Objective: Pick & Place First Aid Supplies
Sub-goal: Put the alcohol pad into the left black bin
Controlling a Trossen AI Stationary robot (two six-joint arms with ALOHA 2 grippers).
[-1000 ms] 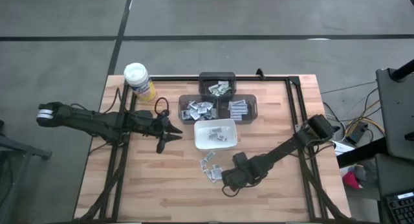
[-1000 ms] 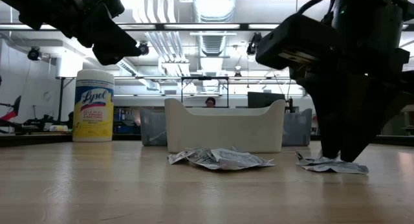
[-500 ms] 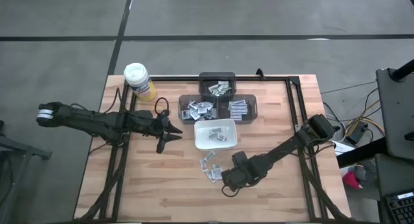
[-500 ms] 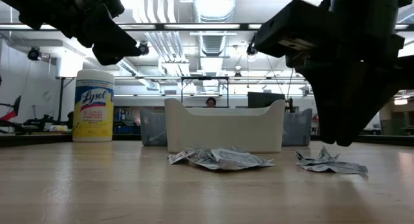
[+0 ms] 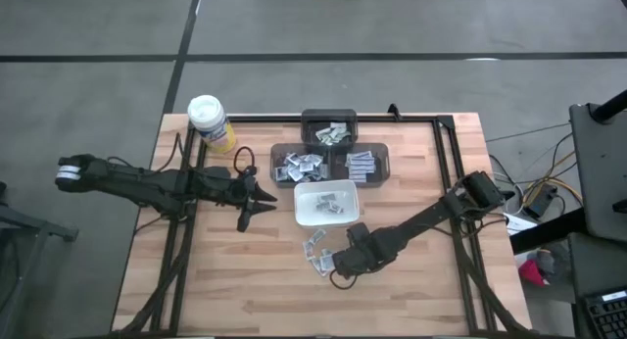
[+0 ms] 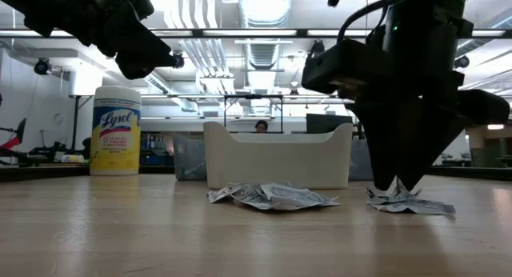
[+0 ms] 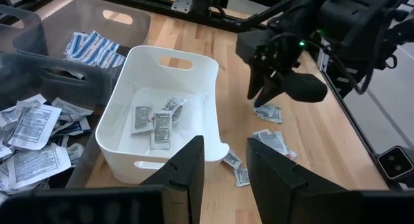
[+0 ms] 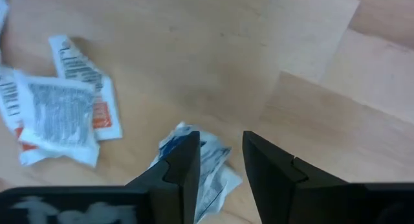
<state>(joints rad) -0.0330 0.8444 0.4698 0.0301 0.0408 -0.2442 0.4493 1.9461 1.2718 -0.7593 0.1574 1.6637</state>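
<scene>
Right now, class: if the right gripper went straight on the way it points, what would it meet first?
Most likely the crumpled packet lying directly beneath the right gripper; its open fingers straddle it, just above the wooden table.

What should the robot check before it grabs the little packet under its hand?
1. Right tool over a packet: ok.
2. Tool fingers apart, nothing held: ok.
3. Packet lies away from the other loose packets: ok.
4. White dish has room, few packets inside: ok.
5. Left tool waits beside the dish, out of the way: ok.
6. Packet is single, not stacked: cannot tell.
</scene>
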